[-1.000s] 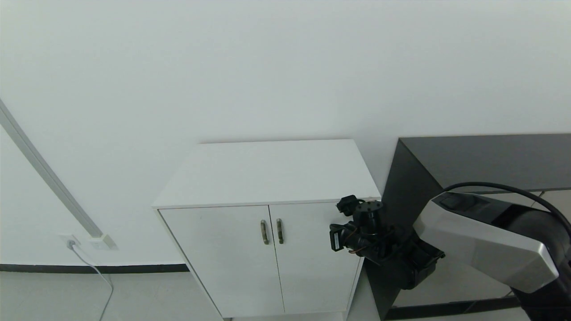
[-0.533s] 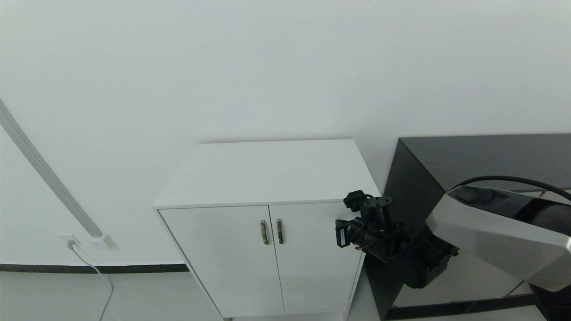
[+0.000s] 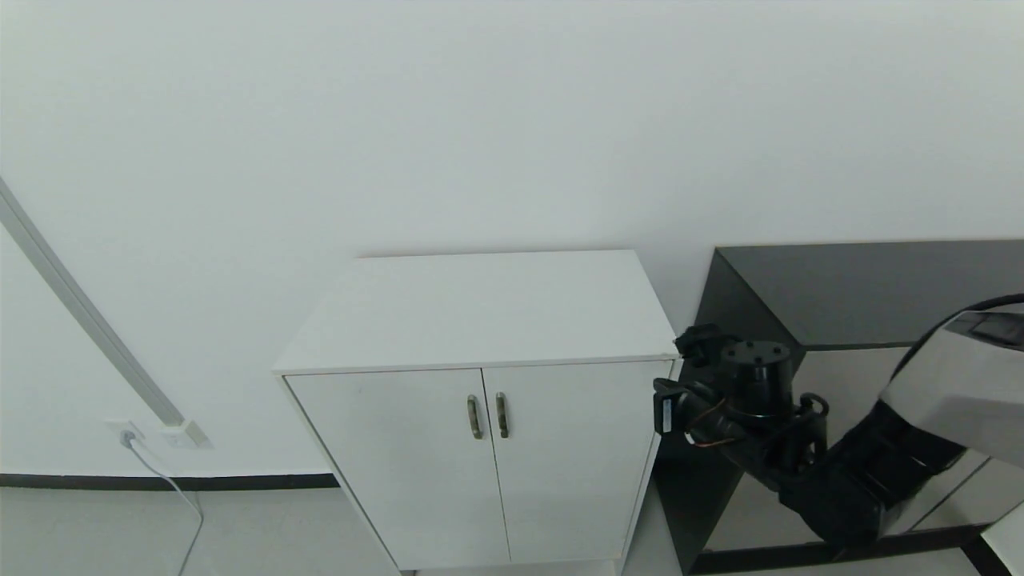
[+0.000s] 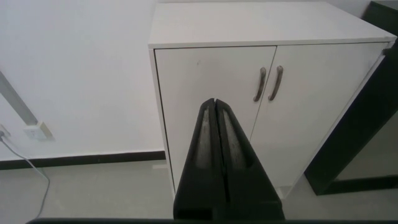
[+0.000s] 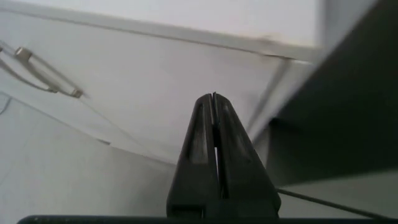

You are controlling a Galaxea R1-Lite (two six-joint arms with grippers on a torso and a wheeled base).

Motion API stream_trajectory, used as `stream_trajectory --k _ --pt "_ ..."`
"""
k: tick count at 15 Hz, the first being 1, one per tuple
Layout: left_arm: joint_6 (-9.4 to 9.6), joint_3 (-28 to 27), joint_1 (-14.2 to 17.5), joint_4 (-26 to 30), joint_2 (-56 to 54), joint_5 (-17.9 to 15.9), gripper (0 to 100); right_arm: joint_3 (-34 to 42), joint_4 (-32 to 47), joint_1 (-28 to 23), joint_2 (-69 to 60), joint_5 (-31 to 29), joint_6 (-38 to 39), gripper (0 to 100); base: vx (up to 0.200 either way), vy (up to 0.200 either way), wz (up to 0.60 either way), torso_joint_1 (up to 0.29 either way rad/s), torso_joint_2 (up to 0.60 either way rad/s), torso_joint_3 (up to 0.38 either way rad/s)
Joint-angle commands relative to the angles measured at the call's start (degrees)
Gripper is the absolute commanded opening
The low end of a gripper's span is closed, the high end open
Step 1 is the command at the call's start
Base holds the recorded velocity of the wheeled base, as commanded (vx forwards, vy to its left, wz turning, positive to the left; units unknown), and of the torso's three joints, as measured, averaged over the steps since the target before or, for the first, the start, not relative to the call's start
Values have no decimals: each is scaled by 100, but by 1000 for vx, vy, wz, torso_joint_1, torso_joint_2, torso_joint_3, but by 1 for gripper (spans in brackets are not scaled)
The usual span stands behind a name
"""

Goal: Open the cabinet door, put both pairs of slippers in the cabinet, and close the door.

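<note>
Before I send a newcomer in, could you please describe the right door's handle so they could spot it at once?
Against the wall stands a white cabinet with two closed doors. Two slim upright metal handles sit side by side where the doors meet; the right door's handle is the one nearer the dark furniture, not its twin.

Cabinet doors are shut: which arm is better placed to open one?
Probably right. The right end effector sits close to the right door, handles nearby; the left end effector faces the cabinet from farther back. Both are shut and must open first.
</note>
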Motion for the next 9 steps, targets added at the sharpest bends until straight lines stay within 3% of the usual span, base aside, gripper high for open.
stream_trajectory --k 1,9 --pt "-2 1 6 -1 0 1 0 613 -24 -296 -908 -70 -63 0 0 0 0 0 0 0" --pt "-19 1 6 -1 0 1 0 2757 99 -1940 -3536 -61 -862 0 0 0 0 0 0 0"
